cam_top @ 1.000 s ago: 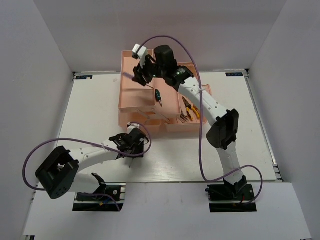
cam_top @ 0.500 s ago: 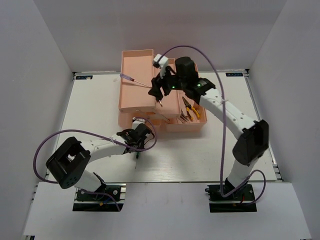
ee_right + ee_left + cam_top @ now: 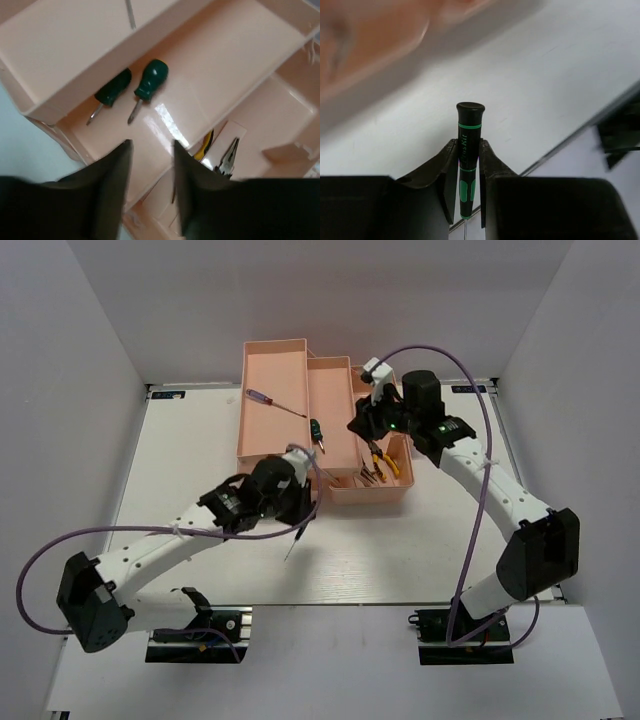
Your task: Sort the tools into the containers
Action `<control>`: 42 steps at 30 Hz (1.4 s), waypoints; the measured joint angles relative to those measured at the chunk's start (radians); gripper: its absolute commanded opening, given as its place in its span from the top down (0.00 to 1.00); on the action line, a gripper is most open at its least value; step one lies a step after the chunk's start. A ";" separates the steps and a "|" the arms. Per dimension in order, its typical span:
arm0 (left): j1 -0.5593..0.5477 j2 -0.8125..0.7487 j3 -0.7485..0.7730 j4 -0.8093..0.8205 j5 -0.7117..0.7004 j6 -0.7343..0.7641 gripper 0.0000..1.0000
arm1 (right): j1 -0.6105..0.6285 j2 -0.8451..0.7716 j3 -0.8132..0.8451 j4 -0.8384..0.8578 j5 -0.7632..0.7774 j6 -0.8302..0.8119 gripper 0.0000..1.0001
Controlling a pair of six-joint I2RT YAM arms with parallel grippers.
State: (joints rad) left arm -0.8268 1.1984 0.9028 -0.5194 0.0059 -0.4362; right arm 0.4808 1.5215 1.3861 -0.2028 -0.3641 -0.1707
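Observation:
My left gripper (image 3: pixel 291 502) (image 3: pixel 468 146) is shut on a thin green-and-black screwdriver (image 3: pixel 469 131) (image 3: pixel 291 538), held above the table in front of the salmon-pink toolbox (image 3: pixel 371 496); its shaft points toward the table's near edge. My right gripper (image 3: pixel 362 427) (image 3: pixel 150 146) hangs open and empty over the box's middle tray (image 3: pixel 215 60). A stubby green screwdriver (image 3: pixel 318 430) (image 3: pixel 149 82) lies in that tray, a second one beside it, partly under the left tray's edge. The red-and-blue screwdriver (image 3: pixel 274 402) lies in the left tray. Yellow-handled pliers (image 3: pixel 379 461) (image 3: pixel 226 157) rest in the lower right compartment.
The toolbox stands spread open at the back centre of the white table (image 3: pixel 180 460), its trays stepped from left to right. Grey walls close in the table on both sides. Purple cables (image 3: pixel 60 550) loop from both arms.
My left gripper closed on the green screwdriver on the table and lifted it toward the box. My right gripper left the red-and-blue screwdriver in the left tray and moved right.

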 measured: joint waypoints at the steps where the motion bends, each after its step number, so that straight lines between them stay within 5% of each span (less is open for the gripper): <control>1: 0.000 -0.003 0.071 -0.016 0.019 0.018 1.00 | -0.015 -0.011 -0.025 0.000 0.004 0.000 0.79; 6: 0.015 -0.015 0.320 -0.035 -0.026 0.071 1.00 | -0.098 -0.084 -0.146 0.002 0.034 0.004 0.80; 15: 0.121 0.131 0.452 -0.003 -0.462 0.046 1.00 | -0.166 -0.207 -0.314 0.002 0.044 -0.016 0.71; 19: 0.175 0.289 0.590 0.032 -0.533 0.055 1.00 | -0.167 -0.249 -0.384 -0.010 0.021 -0.039 0.62; 23: 0.235 0.405 0.713 0.040 -0.550 0.058 1.00 | -0.166 -0.269 -0.431 -0.032 -0.018 -0.064 0.39; 26: 0.285 0.467 0.792 0.023 -0.556 0.054 0.69 | -0.166 -0.274 -0.447 -0.048 -0.060 -0.092 0.31; 27: 0.301 0.484 0.816 0.014 -0.556 0.053 0.41 | -0.166 -0.274 -0.448 -0.057 -0.074 -0.101 0.28; 31: 0.351 0.550 0.897 -0.031 -0.532 0.040 0.20 | -0.166 -0.274 -0.448 -0.096 -0.213 -0.175 0.30; 33: 0.362 0.564 0.911 -0.049 -0.510 0.034 0.20 | -0.163 -0.274 -0.450 -0.109 -0.301 -0.219 0.35; 35: 0.363 0.561 0.911 -0.058 -0.484 0.032 0.31 | -0.148 -0.273 -0.462 -0.098 -0.395 -0.270 0.57; 36: 0.361 0.552 0.909 -0.055 -0.473 0.031 0.45 | -0.135 -0.272 -0.470 -0.085 -0.434 -0.292 0.66; 37: 0.360 0.536 0.900 -0.055 -0.466 0.031 0.91 | -0.120 -0.267 -0.475 -0.075 -0.463 -0.307 0.79; 38: 0.360 0.513 0.885 -0.053 -0.464 0.025 1.00 | -0.102 -0.256 -0.476 -0.058 -0.491 -0.327 0.82; 41: 0.356 0.351 0.761 -0.048 -0.488 0.035 1.00 | -0.030 -0.204 -0.476 -0.006 -0.540 -0.390 0.80; 42: 0.356 0.280 0.711 -0.048 -0.514 0.029 0.94 | 0.001 -0.181 -0.472 0.002 -0.547 -0.419 0.67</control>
State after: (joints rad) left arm -0.4713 1.4788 1.6138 -0.5671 -0.5079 -0.4068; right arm 0.4816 1.3407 0.9146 -0.2008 -0.9108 -0.5896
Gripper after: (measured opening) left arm 0.012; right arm 0.189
